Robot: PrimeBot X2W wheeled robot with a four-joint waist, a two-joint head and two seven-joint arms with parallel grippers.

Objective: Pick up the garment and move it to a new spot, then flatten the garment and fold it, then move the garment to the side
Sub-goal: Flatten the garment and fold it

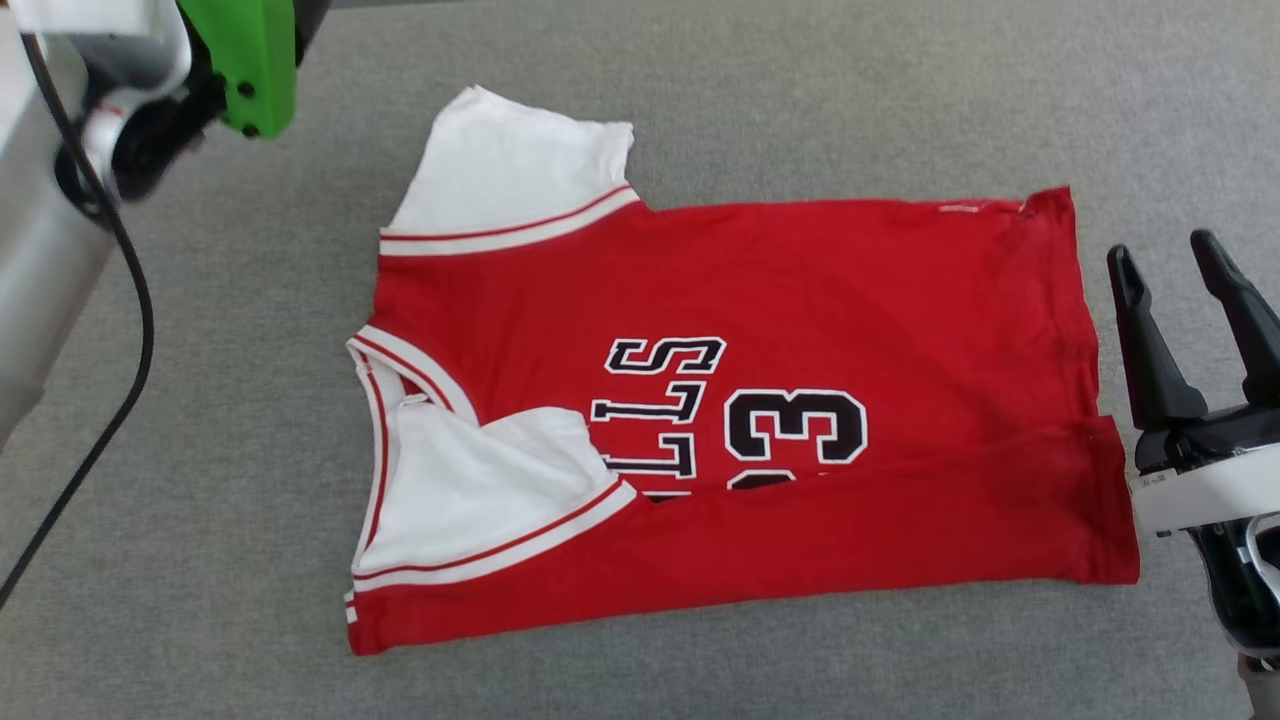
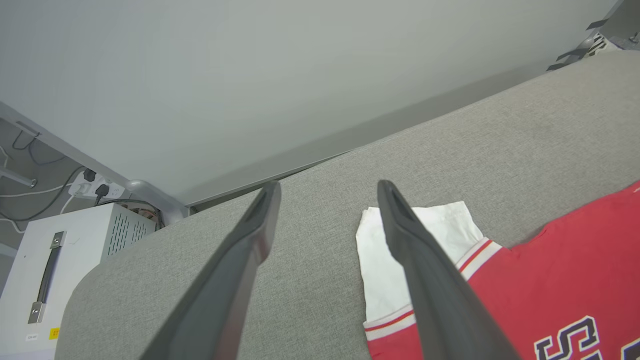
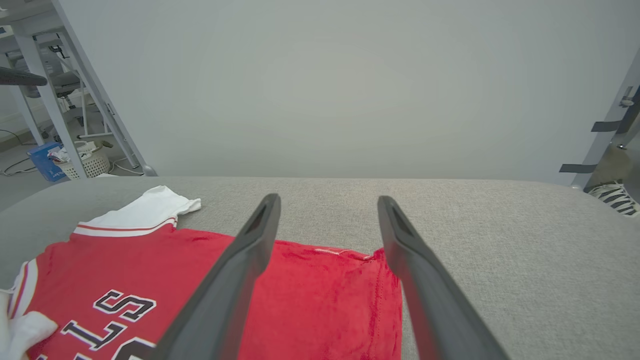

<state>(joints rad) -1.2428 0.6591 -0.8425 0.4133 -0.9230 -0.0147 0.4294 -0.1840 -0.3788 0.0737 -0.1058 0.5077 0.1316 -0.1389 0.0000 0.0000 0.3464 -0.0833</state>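
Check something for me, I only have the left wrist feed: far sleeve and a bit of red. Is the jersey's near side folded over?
Observer: Yes. In the head view the garment has its near long edge folded up over the front, covering the bottom of the number.
Operator: Near sleeve?
Observer: The near sleeve lies folded in on top of the chest.
Operator: Right gripper holding anything?
Observer: No. The right gripper is open and empty, beside the hem.
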